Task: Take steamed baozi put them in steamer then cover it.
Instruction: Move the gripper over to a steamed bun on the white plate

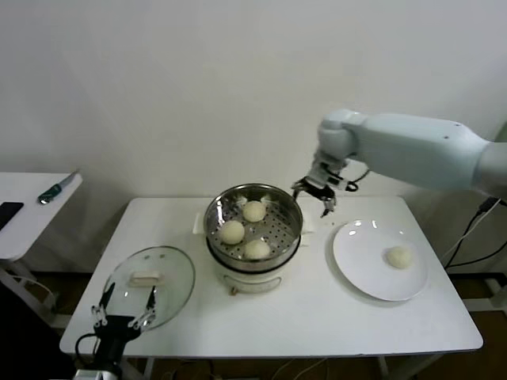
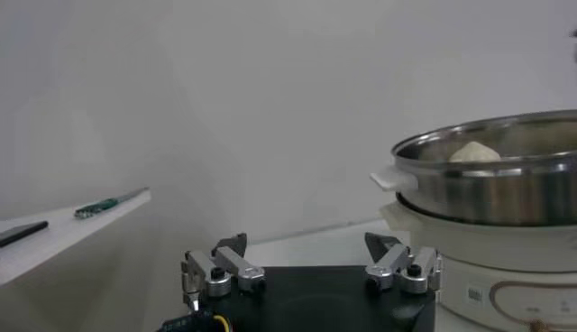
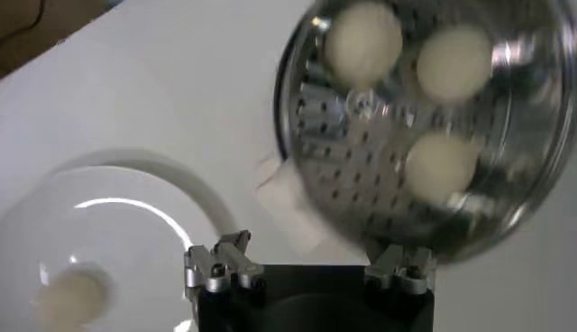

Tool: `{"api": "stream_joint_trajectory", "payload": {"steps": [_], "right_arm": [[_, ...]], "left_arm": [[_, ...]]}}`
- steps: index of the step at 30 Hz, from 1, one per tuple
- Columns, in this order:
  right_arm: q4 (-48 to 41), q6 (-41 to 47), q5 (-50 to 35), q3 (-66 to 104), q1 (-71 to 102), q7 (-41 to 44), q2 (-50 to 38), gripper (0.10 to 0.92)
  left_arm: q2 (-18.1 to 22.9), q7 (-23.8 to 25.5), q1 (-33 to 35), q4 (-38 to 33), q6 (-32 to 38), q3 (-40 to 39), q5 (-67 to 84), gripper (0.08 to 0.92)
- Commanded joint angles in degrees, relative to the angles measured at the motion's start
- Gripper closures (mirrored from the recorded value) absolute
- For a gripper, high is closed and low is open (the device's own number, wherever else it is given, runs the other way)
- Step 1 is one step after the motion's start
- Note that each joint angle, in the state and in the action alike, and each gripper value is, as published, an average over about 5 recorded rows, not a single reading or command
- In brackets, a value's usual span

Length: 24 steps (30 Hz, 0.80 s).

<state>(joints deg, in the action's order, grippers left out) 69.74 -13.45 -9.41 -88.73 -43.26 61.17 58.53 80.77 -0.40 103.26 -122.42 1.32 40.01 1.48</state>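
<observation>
**Three buns in the basket, one on the plate**

The right hand (image 1: 315, 195) hangs in the air just past the steamer's (image 1: 253, 207) right rim, between the steamer and the white plate (image 1: 360, 265), with the pale arm reaching in from the right. Its fingers are spread wide and there's nothing between them. The right wrist view looks straight down: steamer (image 3: 505, 194) on one side, plate (image 3: 135, 203) on the other, bare white bench (image 3: 171, 81) in between.

Inside the shiny perforated basket sit three baozi: one toward the back (image 1: 253, 210), one on the left (image 1: 231, 232), one at the front (image 1: 257, 249). They lie close together, not stacked. The fourth baozi (image 1: 398, 256) lies alone on the plate, toward its right side, well apart from the steamer.

The steamer stands uncovered on its white pot base (image 1: 249, 279), about mid-bench. The glass cover (image 1: 170, 277) lies flat on the bench at front left, its white bar handle (image 1: 146, 278) facing up.

The left hand (image 1: 123, 313) is parked well above the front-left bench edge, just at the near rim of the cover, fingers wide apart and empty. Its wrist view shows the steamer side-on (image 2: 505, 185), one bun top (image 2: 475, 152) peeking over the rim.

On a side table at far left lie a green-handled tool (image 1: 55, 188) and a dark flat object (image 1: 8, 212).
</observation>
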Motion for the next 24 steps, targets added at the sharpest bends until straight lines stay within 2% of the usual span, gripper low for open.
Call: {"api": "stream_joint_trajectory", "payload": {"steps": [1, 9, 24], "right_arm": [[-1.62, 21.81, -5.26, 0.39, 7.46, -1.17, -20.48, 0.203], [-10.59, 18.03, 7.48, 19.03, 27.82, 1.46, -24.17, 0.203], [-31.69, 6.56, 20.93, 36.68, 39.93, 2.70, -13.69, 0.203]], "left_arm": [[0.55, 0.00, -0.53, 0.02, -0.31, -0.49, -0.63, 0.177], [0.81, -0.14, -0.19, -0.33, -0.56, -0.57, -1.50, 0.177], [1.35, -0.33, 0.60, -0.57, -0.93, -0.55, -2.62, 0.177]]}}
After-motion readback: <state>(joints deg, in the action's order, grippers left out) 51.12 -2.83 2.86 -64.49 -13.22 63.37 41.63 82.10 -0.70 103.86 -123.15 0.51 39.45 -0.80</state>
